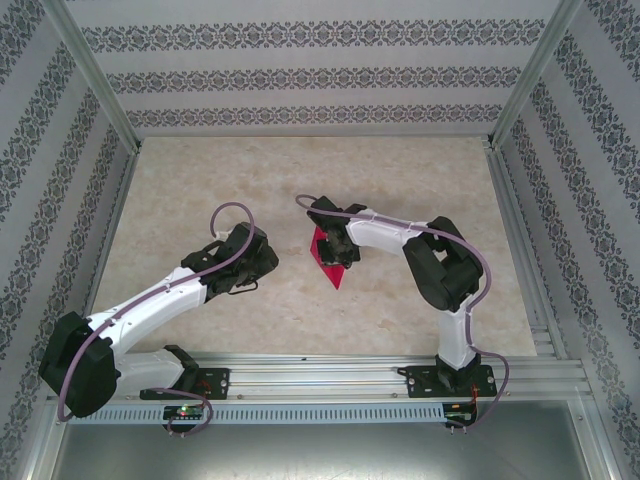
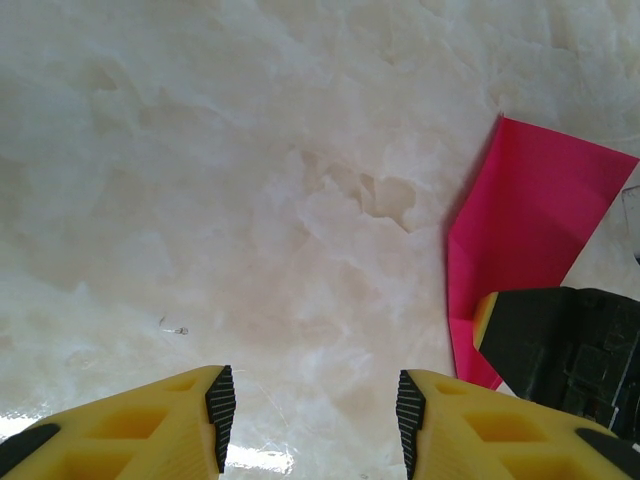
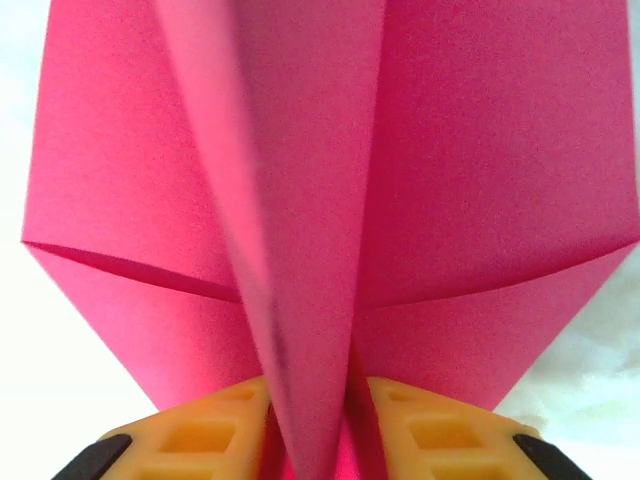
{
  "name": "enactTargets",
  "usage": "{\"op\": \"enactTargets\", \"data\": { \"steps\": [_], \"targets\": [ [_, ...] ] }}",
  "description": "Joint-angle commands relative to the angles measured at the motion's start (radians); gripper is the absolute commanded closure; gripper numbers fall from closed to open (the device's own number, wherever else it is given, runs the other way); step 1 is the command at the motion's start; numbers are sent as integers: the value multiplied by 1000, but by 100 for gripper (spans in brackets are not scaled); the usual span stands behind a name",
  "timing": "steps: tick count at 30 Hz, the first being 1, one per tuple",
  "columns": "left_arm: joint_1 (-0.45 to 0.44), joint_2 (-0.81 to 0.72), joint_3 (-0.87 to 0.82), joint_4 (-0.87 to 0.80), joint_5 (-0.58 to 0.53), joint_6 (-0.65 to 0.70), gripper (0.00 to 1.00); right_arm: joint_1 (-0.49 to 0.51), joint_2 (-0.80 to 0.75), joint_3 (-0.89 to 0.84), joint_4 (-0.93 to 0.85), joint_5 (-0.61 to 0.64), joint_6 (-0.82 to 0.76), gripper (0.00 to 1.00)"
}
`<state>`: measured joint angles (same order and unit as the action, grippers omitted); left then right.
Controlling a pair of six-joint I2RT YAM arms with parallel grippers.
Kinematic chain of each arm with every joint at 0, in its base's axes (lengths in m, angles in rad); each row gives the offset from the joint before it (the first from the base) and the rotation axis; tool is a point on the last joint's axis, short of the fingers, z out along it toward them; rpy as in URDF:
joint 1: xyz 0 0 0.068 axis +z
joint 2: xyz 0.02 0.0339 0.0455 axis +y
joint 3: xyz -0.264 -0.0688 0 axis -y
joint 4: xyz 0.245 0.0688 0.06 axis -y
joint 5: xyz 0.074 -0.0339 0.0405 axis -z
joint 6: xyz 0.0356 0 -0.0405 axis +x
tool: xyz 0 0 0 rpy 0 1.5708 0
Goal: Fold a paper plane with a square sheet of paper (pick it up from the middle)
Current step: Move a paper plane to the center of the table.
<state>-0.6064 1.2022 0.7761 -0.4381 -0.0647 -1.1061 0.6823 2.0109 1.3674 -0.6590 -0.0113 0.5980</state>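
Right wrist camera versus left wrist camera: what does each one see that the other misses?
Right wrist view: the pink paper up close, its raised centre fold standing between the fingers of the right gripper. Left wrist view: the open, empty left gripper, a wide stretch of table, and the right gripper's black body from outside. Both: the pink paper and the pale marble table.

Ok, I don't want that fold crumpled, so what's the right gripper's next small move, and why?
Probably open the right gripper wide and lift straight up. The centre ridge of the paper plane stands between that gripper's fingers, so a sideways pull could bend it. The left gripper is open, empty and off to the side, steadying nothing.
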Motion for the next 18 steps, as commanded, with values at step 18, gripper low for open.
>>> {"op": "enactTargets", "data": {
  "steps": [18],
  "targets": [
    [14,-173,-3,-143,-73,125,47,16,107,42,-46,54,34,72]
  ]
}}
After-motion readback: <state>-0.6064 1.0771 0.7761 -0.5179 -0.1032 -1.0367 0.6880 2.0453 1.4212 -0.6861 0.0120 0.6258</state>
